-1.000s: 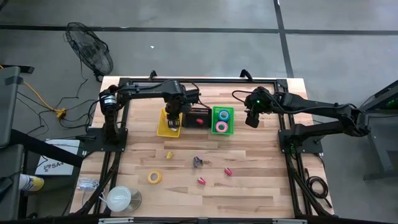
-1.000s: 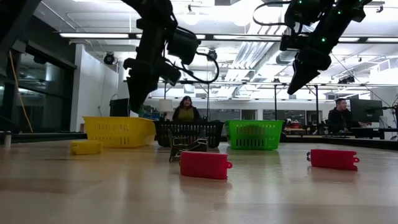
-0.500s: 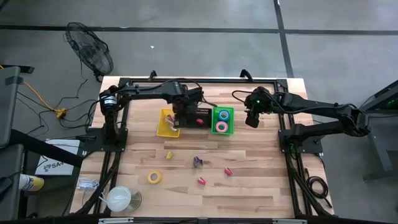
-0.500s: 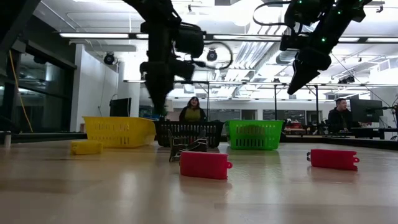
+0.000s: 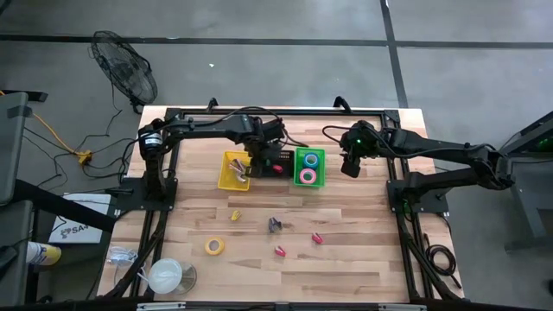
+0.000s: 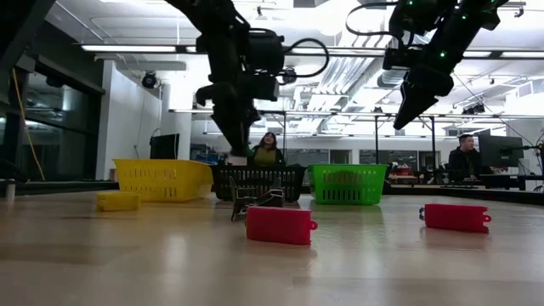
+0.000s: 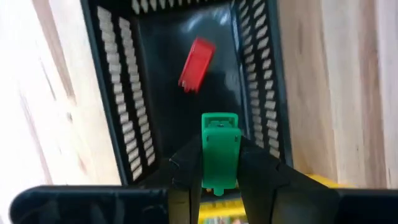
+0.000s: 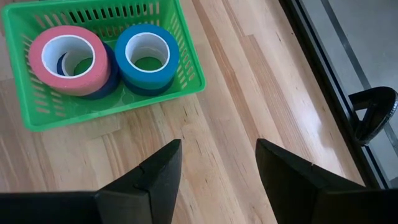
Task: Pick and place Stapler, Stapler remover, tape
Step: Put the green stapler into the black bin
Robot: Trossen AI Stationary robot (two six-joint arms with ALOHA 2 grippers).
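Note:
My left gripper (image 7: 220, 163) is shut on a small green stapler (image 7: 220, 146) and hangs over the near-left part of the black bin (image 5: 278, 155), where a red stapler (image 7: 196, 64) lies on the floor. My right gripper (image 8: 217, 163) stands open above bare table, to the right of the green bin (image 5: 309, 179), which holds a pink tape (image 8: 68, 57) and a blue tape (image 8: 147, 53). On the table lie a yellow tape (image 5: 214, 246), a dark stapler remover (image 5: 275, 225), two red staplers (image 6: 280, 225) (image 6: 456, 217) and a yellow one (image 6: 117, 201). My left gripper pinches the green stapler by its two long sides (image 7: 206, 163) between the two fingers. The fingers come from above, pointing steeply down, and lie along the stapler. The stapler is lifted clear above the black bin's floor, its far end sticking out past the fingertips.
The yellow bin (image 5: 232, 173) stands left of the black bin; the three bins form a row at the table's far middle. A large white and clear plastic container sits at the near left corner. People sit in the room beyond the table (image 6: 265, 153).
My left gripper has gone toward the table's right, from above the yellow bin to above the black bin, carrying the green stapler. Its wrist has rolled and tipped as it went. It has stayed shut on the stapler.

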